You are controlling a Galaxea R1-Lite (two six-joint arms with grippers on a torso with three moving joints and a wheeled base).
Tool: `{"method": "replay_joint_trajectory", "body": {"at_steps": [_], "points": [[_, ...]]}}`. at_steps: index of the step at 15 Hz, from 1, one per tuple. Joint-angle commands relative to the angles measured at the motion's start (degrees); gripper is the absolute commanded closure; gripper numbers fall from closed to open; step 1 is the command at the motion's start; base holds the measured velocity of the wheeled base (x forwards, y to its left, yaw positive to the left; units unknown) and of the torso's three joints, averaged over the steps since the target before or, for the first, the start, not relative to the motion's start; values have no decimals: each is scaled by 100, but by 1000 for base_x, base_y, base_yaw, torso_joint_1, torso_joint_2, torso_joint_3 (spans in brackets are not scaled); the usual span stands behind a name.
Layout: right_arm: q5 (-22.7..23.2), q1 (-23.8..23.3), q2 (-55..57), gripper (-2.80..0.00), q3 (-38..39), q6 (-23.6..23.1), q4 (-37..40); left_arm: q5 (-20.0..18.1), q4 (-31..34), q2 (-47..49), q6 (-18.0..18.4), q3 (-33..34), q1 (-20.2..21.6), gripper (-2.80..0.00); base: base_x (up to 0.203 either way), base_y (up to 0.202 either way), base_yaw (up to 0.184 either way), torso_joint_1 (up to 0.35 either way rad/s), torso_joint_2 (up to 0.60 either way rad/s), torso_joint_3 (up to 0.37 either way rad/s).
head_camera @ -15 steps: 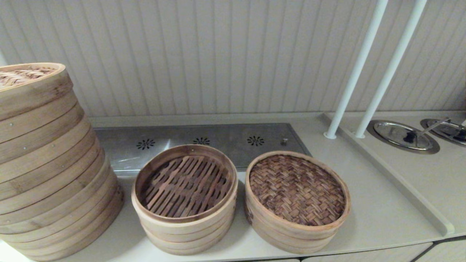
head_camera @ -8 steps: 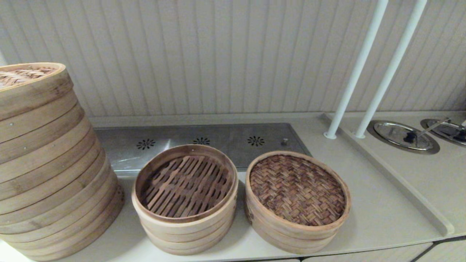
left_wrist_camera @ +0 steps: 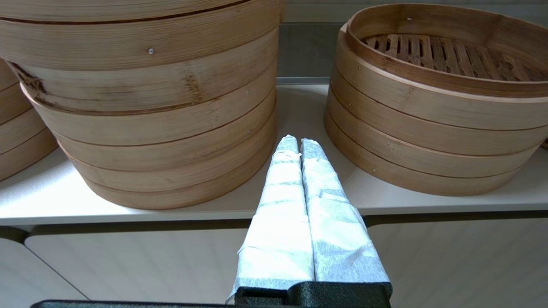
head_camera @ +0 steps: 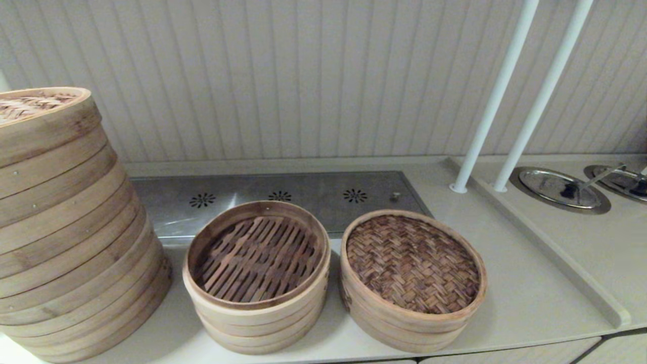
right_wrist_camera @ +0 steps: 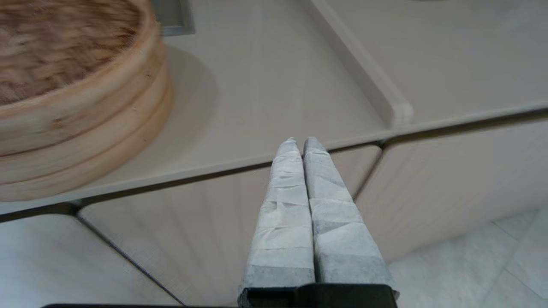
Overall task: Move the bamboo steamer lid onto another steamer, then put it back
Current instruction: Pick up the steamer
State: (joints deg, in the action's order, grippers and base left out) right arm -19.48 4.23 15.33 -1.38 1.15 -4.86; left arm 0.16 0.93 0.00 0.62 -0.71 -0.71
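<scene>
The bamboo steamer lid, reddish-brown herringbone weave in a pale hoop, lies flat on a low bamboo basket at the right of the counter. That basket's floor is hidden under the lid, so I cannot tell whether it is the other steamer. The lid also shows in the right wrist view. My right gripper is shut and empty, in front of the counter edge to the right of the lidded basket. My left gripper is shut and empty, at the counter edge facing the gap between two stacks. Neither arm shows in the head view.
An open several-tier stack with a slatted floor stands in the middle, touching nothing. A very tall, wide stack fills the left. Behind lie a steel vented plate, two white poles, a raised ridge and metal pan lids.
</scene>
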Motion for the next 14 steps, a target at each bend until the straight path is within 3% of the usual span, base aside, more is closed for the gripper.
{"method": "replay_joint_trajectory", "body": {"at_steps": [1, 3, 5, 8, 10, 14], "points": [[50, -494, -42, 0, -20, -44, 43, 2, -5, 9, -2, 0, 0, 0, 0, 0, 0, 0, 0, 0], [296, -581, -309, 0, -35, -174, 101, 2, 4, 9, -1, 0, 0, 0, 0, 0, 0, 0, 0, 0], [1022, -463, -849, 0, -65, -298, 273, 2, 4, 9, -1, 0, 0, 0, 0, 0, 0, 0, 0, 0], [1970, -425, -1504, 0, -139, -363, 1137, 2, 2, 9, -1, 0, 0, 0, 0, 0, 0, 0, 0, 0], [2032, -423, -1515, 0, -86, -507, 1124, 2, -1, 9, -1, 0, 0, 0, 0, 0, 0, 0, 0, 0], [2013, -417, -1515, 0, 40, -289, 728, 2, -5, 9, -1, 0, 0, 0, 0, 0, 0, 0, 0, 0]]}}
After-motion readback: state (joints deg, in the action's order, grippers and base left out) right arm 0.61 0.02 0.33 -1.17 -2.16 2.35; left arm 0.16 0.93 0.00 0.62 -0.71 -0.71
